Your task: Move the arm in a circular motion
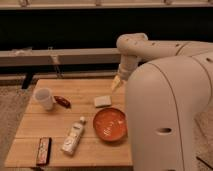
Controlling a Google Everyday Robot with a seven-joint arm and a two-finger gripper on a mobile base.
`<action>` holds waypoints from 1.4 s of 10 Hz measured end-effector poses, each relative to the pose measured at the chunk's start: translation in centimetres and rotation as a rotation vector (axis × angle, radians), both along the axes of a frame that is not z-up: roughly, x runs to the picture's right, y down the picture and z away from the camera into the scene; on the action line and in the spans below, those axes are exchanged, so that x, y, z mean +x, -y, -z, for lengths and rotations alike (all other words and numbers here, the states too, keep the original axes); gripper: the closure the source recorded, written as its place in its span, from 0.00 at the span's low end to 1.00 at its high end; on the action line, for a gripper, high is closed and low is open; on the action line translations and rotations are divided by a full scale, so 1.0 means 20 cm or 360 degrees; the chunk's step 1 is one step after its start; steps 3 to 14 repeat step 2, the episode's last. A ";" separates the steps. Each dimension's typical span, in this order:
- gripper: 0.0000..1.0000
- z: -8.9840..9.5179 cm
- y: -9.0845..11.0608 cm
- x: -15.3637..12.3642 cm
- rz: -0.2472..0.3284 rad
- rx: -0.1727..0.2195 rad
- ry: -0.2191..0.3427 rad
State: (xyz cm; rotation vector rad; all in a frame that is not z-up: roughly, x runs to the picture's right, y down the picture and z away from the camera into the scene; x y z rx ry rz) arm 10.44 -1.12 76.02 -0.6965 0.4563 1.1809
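The cream-white arm (165,95) fills the right side of the camera view, its thick rounded segments curving from the lower right up to an elbow at the top and back down. Its pale tan tapered gripper (116,83) hangs above the far right part of the wooden table (75,120), behind a small pale sponge-like block (102,101) and an orange bowl (109,123). It holds nothing that I can see.
On the table are a white cup (44,98) at the left, a small red object (62,101) beside it, a white bottle lying down (74,135) and a dark flat packet (43,150) at the front left. A bench and dark wall run behind.
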 end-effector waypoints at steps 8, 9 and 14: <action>0.20 -0.01 0.01 -0.07 0.0049 -0.0008 0.0031; 0.20 -0.01 0.01 -0.07 0.0049 -0.0008 0.0031; 0.20 -0.01 0.01 -0.07 0.0049 -0.0008 0.0031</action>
